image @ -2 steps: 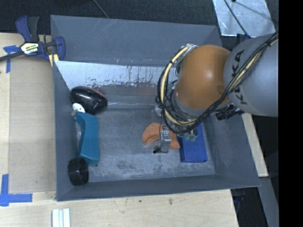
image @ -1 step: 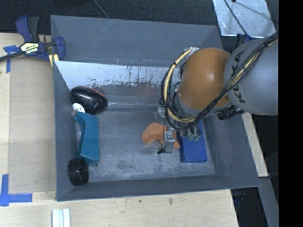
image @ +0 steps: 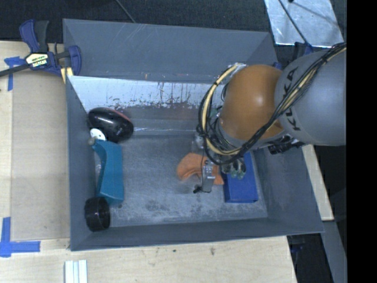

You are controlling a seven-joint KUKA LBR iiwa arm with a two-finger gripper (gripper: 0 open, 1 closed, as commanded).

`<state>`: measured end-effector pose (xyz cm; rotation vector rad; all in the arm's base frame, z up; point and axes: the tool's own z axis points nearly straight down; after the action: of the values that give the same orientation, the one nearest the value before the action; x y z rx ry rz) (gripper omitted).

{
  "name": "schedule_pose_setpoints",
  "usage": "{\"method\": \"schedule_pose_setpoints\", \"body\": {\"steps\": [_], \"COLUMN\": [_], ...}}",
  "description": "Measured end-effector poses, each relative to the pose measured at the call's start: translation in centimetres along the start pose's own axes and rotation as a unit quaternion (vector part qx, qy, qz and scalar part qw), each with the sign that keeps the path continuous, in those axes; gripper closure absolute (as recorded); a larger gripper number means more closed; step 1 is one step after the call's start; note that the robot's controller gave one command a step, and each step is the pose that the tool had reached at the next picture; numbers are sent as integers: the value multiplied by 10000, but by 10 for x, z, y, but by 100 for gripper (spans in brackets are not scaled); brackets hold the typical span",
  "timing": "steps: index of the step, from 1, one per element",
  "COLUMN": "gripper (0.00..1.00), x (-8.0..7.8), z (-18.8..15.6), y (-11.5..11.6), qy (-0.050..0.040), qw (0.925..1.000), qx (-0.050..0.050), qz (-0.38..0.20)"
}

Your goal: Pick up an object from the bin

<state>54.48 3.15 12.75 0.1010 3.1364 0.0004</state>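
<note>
- Orange and crumpled, a soft lump (image: 187, 167) lies on the floor of the grey metal bin (image: 177, 214). We take this orange lump as our landmark in the camera view.
- Our claw (image: 204, 181) hangs at the right edge of the orange lump, low over the bin floor. We cannot tell whether it touches the lump.
- We also cannot tell whether the claw is released or clenched, because the wrist's rounded orange cover (image: 253, 105) looms over it.
- A flat blue block (image: 242, 186) lies just right of the orange lump, beyond the claw and partly under the wrist.
- Well to the left of the orange lump, a blue bottle-shaped thing (image: 111, 173) lies lengthwise beside the bin's wall.
- Up and left of the orange lump, a glossy black oval thing (image: 110, 124) rests at the bottle's upper end.
- Down and left of the orange lump, a round black cap (image: 97, 213) sits against the bottle's lower end.
</note>
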Motion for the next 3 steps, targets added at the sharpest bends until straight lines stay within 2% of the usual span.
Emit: {"method": "schedule_pose_setpoints", "body": {"steps": [1, 2, 3], "gripper": [100, 100, 100], "x": [-11, -11, -27], "z": [55, 55, -21], "y": [2, 2, 13], "qy": [-5, -5, -6], "qw": [9999, 9999, 9900], "qx": [-4, -4, -4], "qz": [129, 129, -1413]}}
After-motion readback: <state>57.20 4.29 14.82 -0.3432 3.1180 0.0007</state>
